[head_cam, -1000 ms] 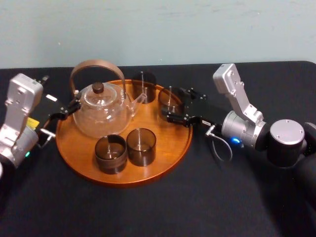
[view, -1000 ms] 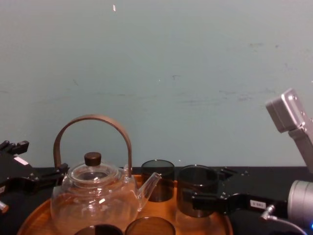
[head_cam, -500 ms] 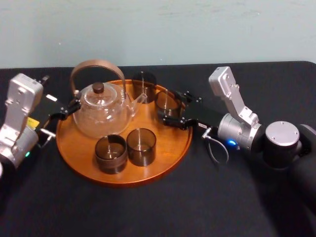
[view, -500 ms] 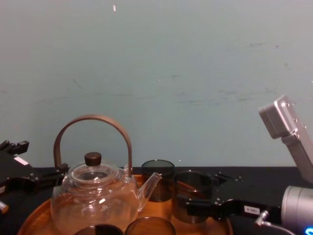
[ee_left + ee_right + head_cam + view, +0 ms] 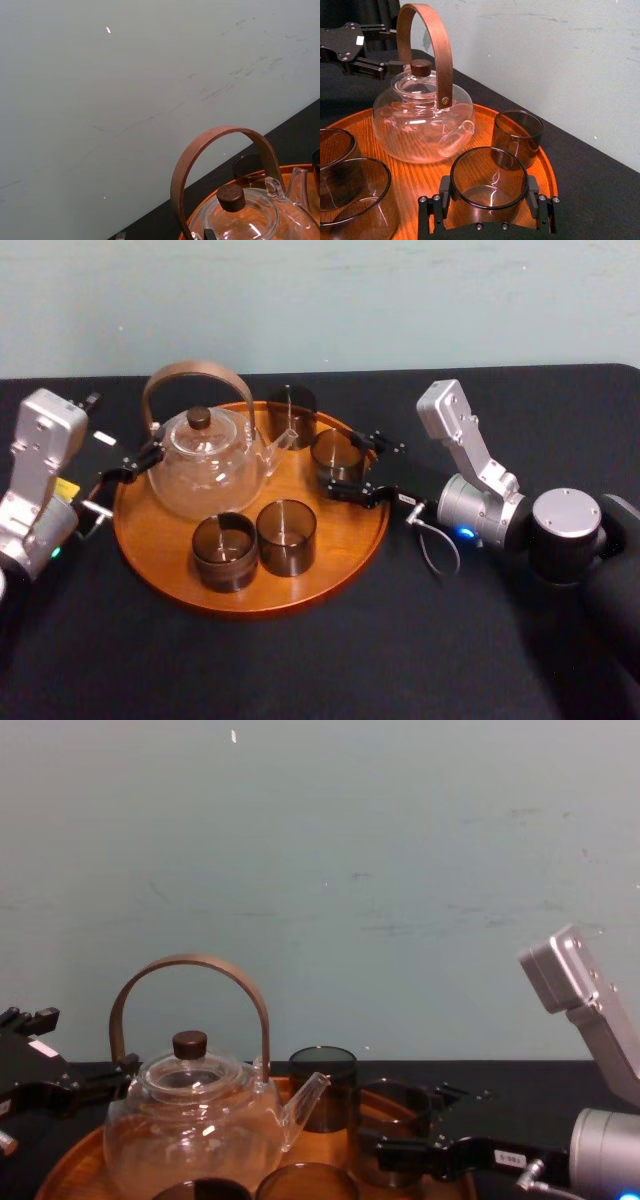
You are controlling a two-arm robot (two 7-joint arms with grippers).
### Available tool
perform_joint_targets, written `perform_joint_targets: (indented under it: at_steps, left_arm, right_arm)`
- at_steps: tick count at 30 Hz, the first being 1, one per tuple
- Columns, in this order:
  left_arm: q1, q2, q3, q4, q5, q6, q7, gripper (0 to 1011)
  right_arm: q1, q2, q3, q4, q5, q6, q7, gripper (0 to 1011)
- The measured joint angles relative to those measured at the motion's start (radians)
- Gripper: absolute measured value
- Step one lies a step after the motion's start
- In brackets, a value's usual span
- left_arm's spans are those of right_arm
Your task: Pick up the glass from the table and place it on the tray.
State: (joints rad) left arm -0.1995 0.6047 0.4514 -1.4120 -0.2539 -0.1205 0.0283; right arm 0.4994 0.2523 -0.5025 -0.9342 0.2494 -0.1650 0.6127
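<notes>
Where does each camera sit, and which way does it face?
Head: high, looking down on the tray; left gripper by the teapot, right gripper on a glass.
Chest: low, looking across the tray to the wall; grippers lower left and lower right.
Left wrist: beside the teapot, tilted up at the wall.
Right wrist: behind its own gripper, facing the glass and teapot; left gripper beyond.
Shared: all four show the teapot.

One tray (image 5: 330, 540) is counted on one table (image 5: 300, 660), with one teapot (image 5: 205, 470) on the tray. Four glasses are counted on the tray: a glass (image 5: 291, 405) at its back, a glass (image 5: 337, 455) at its right, and two at its front (image 5: 223, 550) (image 5: 286, 535). Two grippers are counted: the left gripper (image 5: 140, 460) at the tray's left edge, the right gripper (image 5: 341, 462) at its right.
</notes>
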Motion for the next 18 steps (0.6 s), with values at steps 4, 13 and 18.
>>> perform_joint_targets:
  at_steps: [4,13,18]
  left_arm:
    - [0.0,0.0,0.0,0.0,0.0,0.0,0.0,1010]
    - [0.0,0.0,0.0,0.0,0.0,0.0,0.0,1010]
    - [0.0,0.0,0.0,0.0,0.0,0.0,0.0,1009]
  right_arm:
    - [0.0,0.0,0.0,-0.001,0.0,0.0,0.0,908]
    - [0.0,0.001,0.0,-0.002,0.001,0.0,0.0,1002]
    - [0.0,0.001,0.001,-0.002,0.003,-0.001,0.001,1002]
